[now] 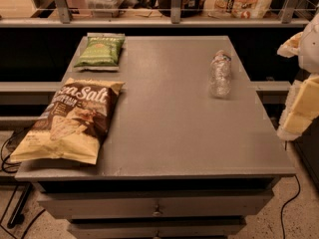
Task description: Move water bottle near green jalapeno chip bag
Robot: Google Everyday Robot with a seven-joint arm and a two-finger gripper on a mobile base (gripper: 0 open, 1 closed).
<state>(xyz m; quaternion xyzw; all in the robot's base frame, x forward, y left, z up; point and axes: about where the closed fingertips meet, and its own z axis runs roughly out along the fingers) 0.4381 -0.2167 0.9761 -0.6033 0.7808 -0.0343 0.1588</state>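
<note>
The water bottle (220, 74), clear and crinkled with a pale cap, lies on its side on the right part of the grey table (169, 128), cap pointing to the far edge. The green jalapeno chip bag (100, 51) lies flat at the table's far left corner. My gripper (300, 81), white with yellowish parts, is at the right edge of the camera view, beyond the table's right side. It is to the right of the bottle, apart from it and holding nothing.
A large yellow-and-brown "Sea Salt" chip bag (71, 120) lies on the front left of the table, overhanging the left edge. A shelf with a rail (169, 14) and several items runs behind the table. Drawers (157, 210) are below the front edge.
</note>
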